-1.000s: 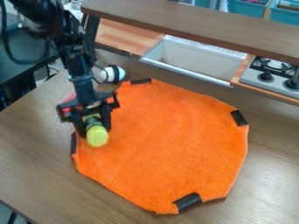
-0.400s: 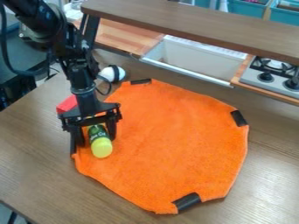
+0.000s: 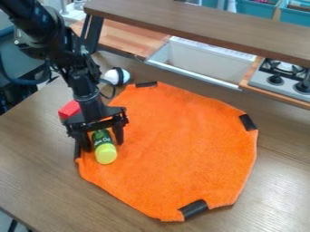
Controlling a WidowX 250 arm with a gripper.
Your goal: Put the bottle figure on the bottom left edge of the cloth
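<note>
The bottle (image 3: 103, 142), a smooth cylinder with a dark green body and rounded yellow-green cap, lies on the cloth's (image 3: 176, 149) left part, cap towards its near edge. Above it there, the black gripper (image 3: 103, 145) is released, fingers parted either side. The cloth is fuzzy orange fabric, roughly octagonal, on a wood-grained table (image 3: 42, 167)
</note>
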